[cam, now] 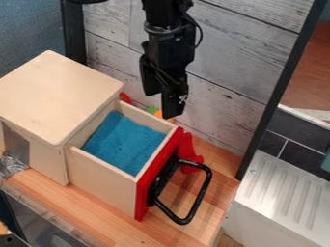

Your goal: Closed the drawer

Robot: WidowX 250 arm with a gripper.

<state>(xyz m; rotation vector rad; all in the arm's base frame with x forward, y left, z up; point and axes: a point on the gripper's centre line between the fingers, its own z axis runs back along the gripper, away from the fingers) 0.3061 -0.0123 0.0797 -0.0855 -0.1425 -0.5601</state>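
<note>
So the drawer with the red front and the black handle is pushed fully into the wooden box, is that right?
Not quite: the camera view shows the drawer pulled out of the wooden box, with blue material visible inside. The red front and the black handle are as you say.

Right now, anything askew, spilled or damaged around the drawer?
No spill or damage visible. Stray-looking clutter by the open drawer: a crumpled red thing near its front, a green piece and an orange piece behind it. Crumpled shiny material beside the cabinet.
</note>
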